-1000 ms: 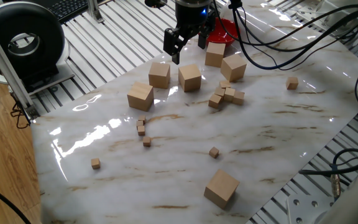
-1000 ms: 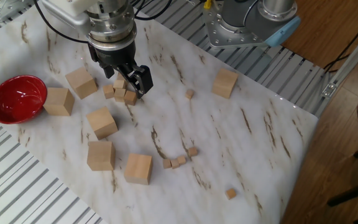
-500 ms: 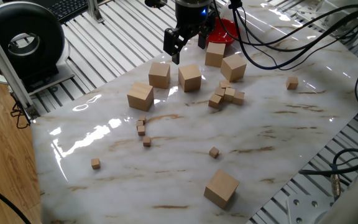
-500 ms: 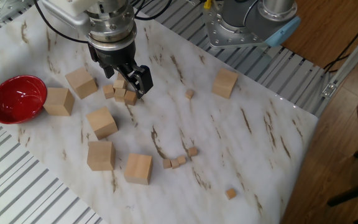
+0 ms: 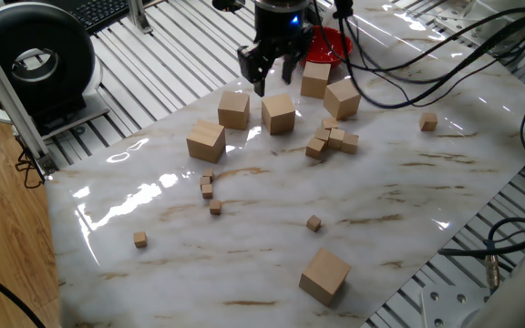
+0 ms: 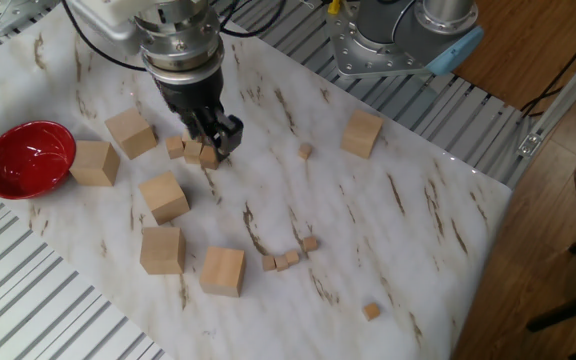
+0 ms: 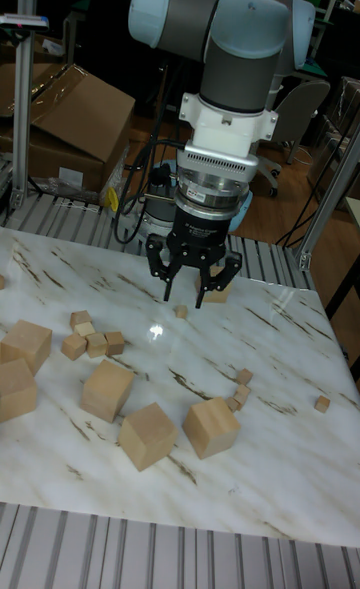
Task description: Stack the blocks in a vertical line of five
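A marble-patterned table (image 5: 408, 191) is seen with wooden cubes scattered on it. The gripper (image 5: 272, 71) (image 6: 218, 140) (image 7: 193, 286) is held above the table surface, its jaws spread apart and nothing between them. Six large blocks are seen, none stacked. In one fixed view, three blocks (image 5: 233, 109) (image 5: 279, 113) (image 5: 206, 141) are spread out near the gripper, the right-hand one lying just below its fingers. Two more blocks (image 5: 315, 79) (image 5: 343, 98) are placed close together beside a red bowl (image 5: 334, 41) (image 6: 26, 158). The sixth block (image 5: 324, 275) (image 6: 362, 132) is set well apart from the others, near the opposite edge of the table. A cluster of tiny cubes (image 5: 332, 139) (image 6: 196, 150) is gathered beside the pair of blocks, and other tiny cubes (image 5: 208, 189) are dotted singly or in a short row across the marble.
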Robot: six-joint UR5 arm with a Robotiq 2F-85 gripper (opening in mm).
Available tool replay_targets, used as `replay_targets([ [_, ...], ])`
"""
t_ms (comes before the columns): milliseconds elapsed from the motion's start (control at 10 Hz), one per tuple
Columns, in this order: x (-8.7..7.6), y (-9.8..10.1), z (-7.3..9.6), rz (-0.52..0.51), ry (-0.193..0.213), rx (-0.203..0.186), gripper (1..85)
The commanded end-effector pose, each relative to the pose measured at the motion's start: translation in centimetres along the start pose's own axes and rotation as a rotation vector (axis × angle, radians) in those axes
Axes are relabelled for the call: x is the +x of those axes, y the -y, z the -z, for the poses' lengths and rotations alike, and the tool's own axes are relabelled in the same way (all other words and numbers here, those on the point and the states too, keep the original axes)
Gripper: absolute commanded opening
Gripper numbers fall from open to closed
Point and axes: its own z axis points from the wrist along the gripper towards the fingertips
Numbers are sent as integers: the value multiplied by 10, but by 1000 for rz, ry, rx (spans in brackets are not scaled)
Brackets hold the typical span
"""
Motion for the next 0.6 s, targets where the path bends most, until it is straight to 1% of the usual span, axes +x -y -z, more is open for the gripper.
replay_targets([
  [0, 1, -9, 0, -60, -3, -27, 10],
  [500, 1, -8, 0, -56, -2, -21, 10],
])
